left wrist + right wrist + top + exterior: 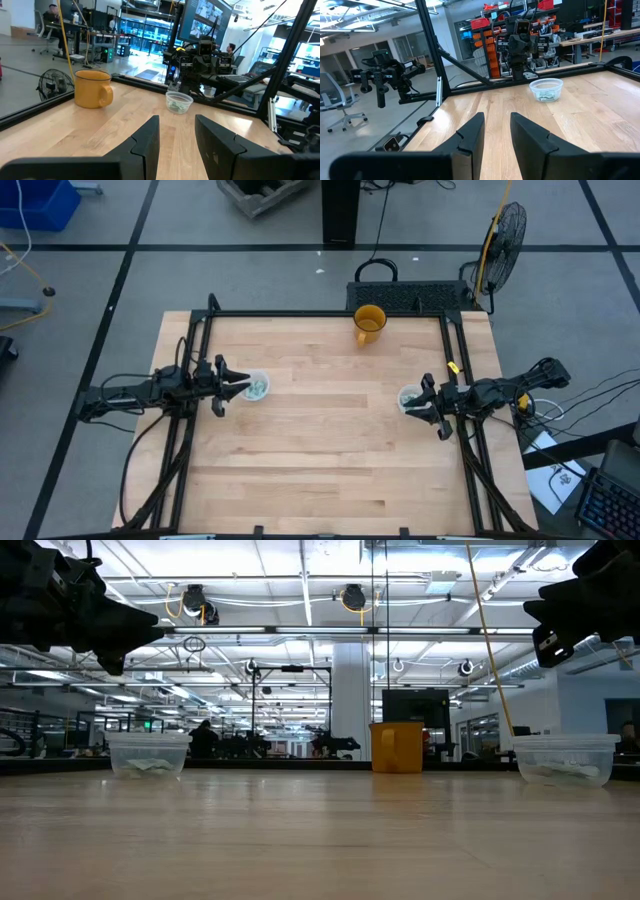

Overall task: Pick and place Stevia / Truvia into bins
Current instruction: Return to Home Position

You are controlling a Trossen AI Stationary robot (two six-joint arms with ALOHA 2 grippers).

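Two clear plastic cups stand upright on the wooden table. The left cup [257, 387] [148, 753] [546, 90] holds pale green and white packets [547, 96]. So does the right cup [410, 397] [565, 758] [179, 101], its packets [177, 105] lying on the bottom. My left gripper [232, 386] [175, 135] is open and hangs in the air just left of the left cup. My right gripper [428, 402] [496, 132] is open too, raised just right of the right cup. I see no packet on the bare table.
A yellow-orange mug [369, 323] [397, 747] [92, 88] stands at the table's far edge, near the middle. Black frame rails [330, 313] run along the far, left and right edges. Bare wood [330, 440] lies between and in front of the cups.
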